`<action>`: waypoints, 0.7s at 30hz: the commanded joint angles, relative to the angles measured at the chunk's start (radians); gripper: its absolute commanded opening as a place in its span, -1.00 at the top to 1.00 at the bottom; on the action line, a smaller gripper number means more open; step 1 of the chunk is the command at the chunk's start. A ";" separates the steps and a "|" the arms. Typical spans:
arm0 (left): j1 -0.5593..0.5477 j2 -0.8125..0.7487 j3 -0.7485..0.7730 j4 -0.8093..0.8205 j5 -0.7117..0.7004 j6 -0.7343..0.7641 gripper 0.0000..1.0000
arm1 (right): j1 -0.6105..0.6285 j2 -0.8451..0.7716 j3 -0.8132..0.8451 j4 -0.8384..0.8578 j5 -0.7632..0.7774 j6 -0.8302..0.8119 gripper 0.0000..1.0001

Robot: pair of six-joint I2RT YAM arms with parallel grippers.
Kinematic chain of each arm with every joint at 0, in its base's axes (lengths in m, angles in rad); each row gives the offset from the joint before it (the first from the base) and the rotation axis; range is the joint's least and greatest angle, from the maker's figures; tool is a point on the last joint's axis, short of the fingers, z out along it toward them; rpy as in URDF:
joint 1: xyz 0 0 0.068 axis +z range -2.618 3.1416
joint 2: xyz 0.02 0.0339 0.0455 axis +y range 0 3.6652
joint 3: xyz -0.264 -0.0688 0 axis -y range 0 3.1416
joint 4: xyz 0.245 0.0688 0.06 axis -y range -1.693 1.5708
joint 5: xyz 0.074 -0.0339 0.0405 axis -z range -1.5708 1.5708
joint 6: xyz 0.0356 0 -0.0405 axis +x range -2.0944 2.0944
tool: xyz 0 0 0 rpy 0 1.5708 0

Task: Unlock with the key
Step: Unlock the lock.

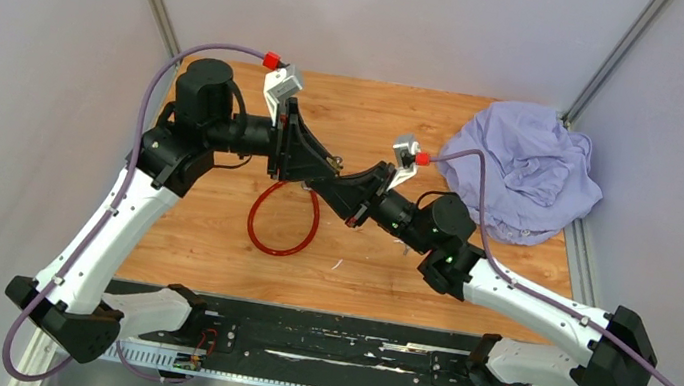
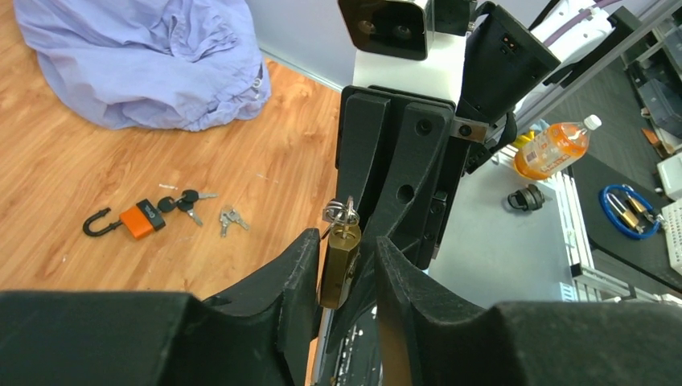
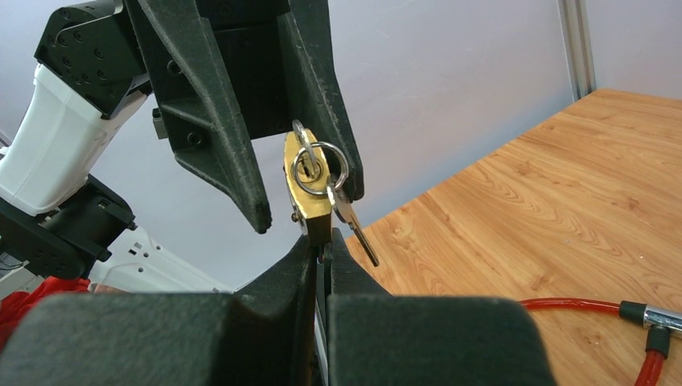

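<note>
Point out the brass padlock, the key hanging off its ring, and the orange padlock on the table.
brass padlock (image 3: 310,209), right wrist view, on the lower part of its brass body.
hanging key (image 3: 358,237), right wrist view, on its blade.
orange padlock (image 2: 138,219), left wrist view, on its orange body.

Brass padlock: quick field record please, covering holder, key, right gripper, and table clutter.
padlock: brass padlock, off the table
held by: left gripper, fingers either side
key: key ring at its keyhole end, one key dangling
other arm: right gripper shut just under the padlock; pinched thing unclear
clutter: red cable loop, purple cloth, orange padlock with loose keys
</note>
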 commanded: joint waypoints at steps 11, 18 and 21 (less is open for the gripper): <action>0.002 -0.012 0.017 -0.041 0.021 0.041 0.83 | 0.019 0.011 0.058 0.031 -0.011 -0.001 0.94; 0.001 0.044 0.072 -0.259 -0.027 0.186 0.99 | 0.000 -0.084 0.063 -0.174 -0.030 -0.016 0.13; 0.002 0.062 0.085 -0.344 -0.037 0.240 0.99 | -0.042 -0.153 0.095 -0.409 -0.054 -0.022 -0.07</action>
